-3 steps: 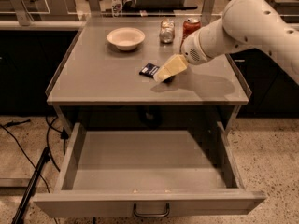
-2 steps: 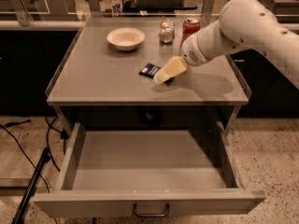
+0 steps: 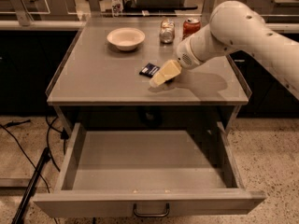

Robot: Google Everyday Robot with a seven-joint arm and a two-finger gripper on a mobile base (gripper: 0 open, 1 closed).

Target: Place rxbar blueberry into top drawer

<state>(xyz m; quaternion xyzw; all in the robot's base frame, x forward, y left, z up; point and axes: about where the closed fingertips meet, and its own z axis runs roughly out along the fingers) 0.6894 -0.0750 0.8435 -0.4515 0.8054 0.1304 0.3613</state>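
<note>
Nearest to me, the top drawer (image 3: 149, 158) stands pulled well out below the surface, its grey floor in full view. Its dark bar handle (image 3: 151, 213) sits at the middle of the front panel. To the left of it, on the speckled floor (image 3: 268, 146), black cables (image 3: 50, 136) trail beside a dark slanted pole (image 3: 29, 191).

Above the drawer is the grey surface (image 3: 93, 76). The rxbar (image 3: 149, 69) lies flat on it, a little in from the front edge and about midway across, so it is not yet in the drawer. The claw (image 3: 157, 80) is down at the surface, just to the right of the bar and a shade nearer to me. Its cream tip points down and to the left. It sits tight against the bar's right corner, and I cannot tell whether the two touch. I also cannot tell whether the claw is spread or pressed together from here. It does not have the bar lifted.

The white arm (image 3: 233, 27) comes in from the upper right and throws a shadow on the surface beneath it.

Farther back stand a pale bowl (image 3: 125, 37) on the left, a small silver-ended can (image 3: 167, 31) near the middle, and a red can (image 3: 191, 26) just right of it, partly behind the arm.
</note>
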